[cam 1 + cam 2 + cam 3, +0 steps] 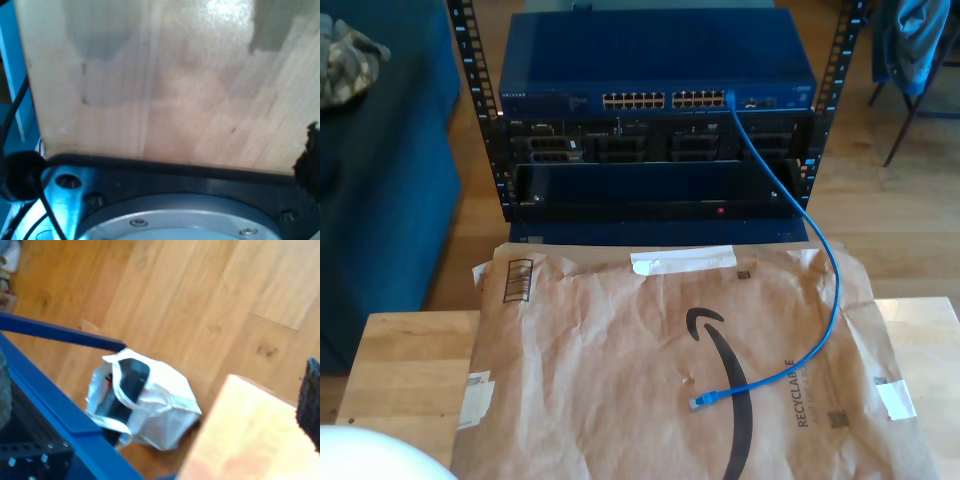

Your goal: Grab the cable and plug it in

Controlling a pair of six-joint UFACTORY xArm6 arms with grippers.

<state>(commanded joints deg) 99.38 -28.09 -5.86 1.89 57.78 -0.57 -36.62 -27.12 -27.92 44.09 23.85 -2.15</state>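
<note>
Both my first pincer and my second pincer are open. One end of the thin bright blue ethernet cable (817, 300) is plugged into the dark blue rack switch (657, 62); its loose translucent plug (699, 402) lies on crumpled brown paper (620, 370) covering the pale wooden surface (410, 370).

black base plate (165, 175), silver screwed flange (185, 220)

The brown paper sheet (650, 370) lies flat and open across the wooden table (405, 365), with room all around the cable (817, 300)'s loose plug. The cable itself arcs up the exterior view's right to the blue switch (655, 60), crossing the rack (655, 170)'s front there; the other ports stand unobstructed.
</note>
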